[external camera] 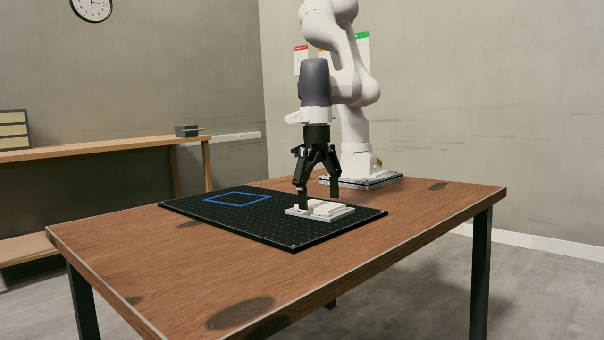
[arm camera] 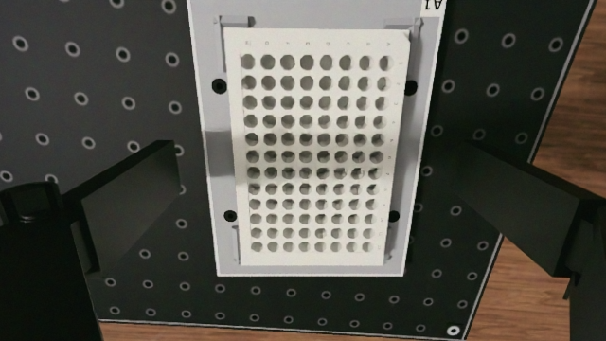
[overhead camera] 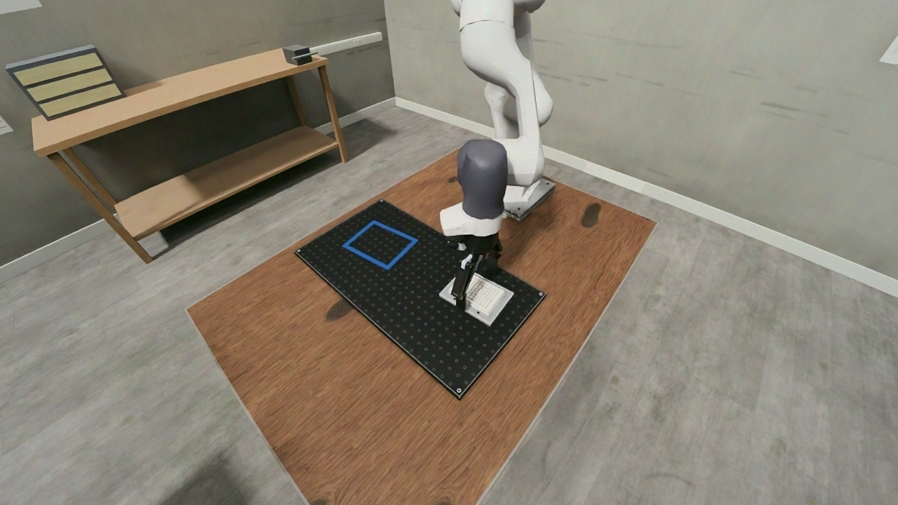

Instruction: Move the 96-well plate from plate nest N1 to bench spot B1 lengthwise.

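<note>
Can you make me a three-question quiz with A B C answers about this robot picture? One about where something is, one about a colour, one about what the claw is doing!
1. Where is the 96-well plate?
A. In the grey plate nest
B. Inside the taped outline
C. On the wooden shelf

2. What colour is the taped outline?
A. Red
B. Blue
C. Yellow

3. What is the gripper doing?
A. Squeezing the plate
B. Open, one finger on each side of the plate
C. Shut above the tape

Answers:
1 A, the wrist view shows the nest's rim round the plate.
2 B, blue on the black board.
3 B, fingers stand wide apart.
</note>
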Available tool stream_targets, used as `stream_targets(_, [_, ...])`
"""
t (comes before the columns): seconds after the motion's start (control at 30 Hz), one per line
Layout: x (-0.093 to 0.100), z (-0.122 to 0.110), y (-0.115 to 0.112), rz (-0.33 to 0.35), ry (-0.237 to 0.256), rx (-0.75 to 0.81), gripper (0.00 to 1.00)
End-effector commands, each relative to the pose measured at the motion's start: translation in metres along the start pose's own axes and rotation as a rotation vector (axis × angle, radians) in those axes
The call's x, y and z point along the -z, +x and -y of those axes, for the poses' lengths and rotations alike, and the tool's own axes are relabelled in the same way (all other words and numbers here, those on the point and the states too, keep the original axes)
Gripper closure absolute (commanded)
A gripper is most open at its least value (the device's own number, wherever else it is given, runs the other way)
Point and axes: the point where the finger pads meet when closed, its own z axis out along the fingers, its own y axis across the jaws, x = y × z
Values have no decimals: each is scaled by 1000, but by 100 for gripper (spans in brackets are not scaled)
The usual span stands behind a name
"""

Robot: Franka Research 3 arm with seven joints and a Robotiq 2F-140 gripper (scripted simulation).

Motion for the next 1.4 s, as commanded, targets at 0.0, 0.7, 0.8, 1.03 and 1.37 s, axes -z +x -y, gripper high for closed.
stream_targets(0.0, [0, 1, -1, 1, 4, -8, 0])
stream_targets(0.7, [0, 1, -1, 1, 4, -8, 37])
stream_targets(0.8, [0, 1, -1, 1, 4, -8, 37])
stream_targets(1.03, [1, 1, -1, 1, 4, -8, 38])
stream_targets(1.37, [1, 1, -1, 1, 4, -8, 40])
